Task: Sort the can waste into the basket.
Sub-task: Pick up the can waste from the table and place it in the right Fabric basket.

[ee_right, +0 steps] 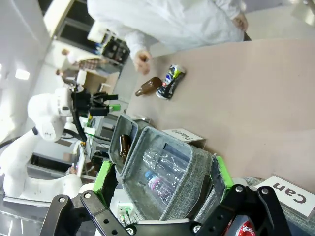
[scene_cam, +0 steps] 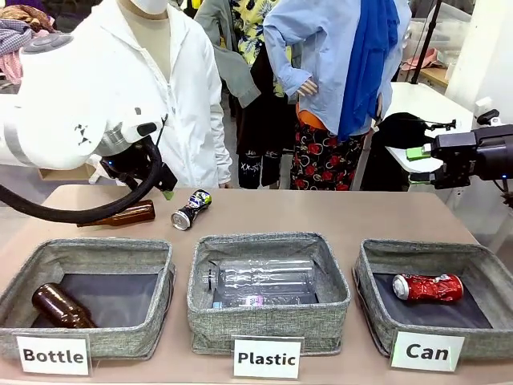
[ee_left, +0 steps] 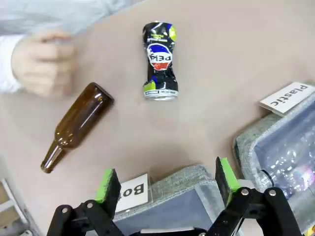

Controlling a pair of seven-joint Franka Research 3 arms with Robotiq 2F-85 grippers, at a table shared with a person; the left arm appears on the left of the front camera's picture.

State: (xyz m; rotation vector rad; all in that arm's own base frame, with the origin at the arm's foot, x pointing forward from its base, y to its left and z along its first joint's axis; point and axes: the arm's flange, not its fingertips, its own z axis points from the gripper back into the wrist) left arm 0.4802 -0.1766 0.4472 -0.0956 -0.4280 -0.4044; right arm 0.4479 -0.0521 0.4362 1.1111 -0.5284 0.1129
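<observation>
Released wide, the left claw (ee_left: 166, 183) could catch the brown glass bottle (ee_left: 78, 123) lying near the crushed black printed can (ee_left: 160, 61); right claw (ee_right: 163, 172) likewise released.

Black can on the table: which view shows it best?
Left wrist view: the black can lies whole, close and unobstructed, print legible. The front view has it small and farther off. The right wrist view has it far off and tiny, next to the brown bottle.
</observation>
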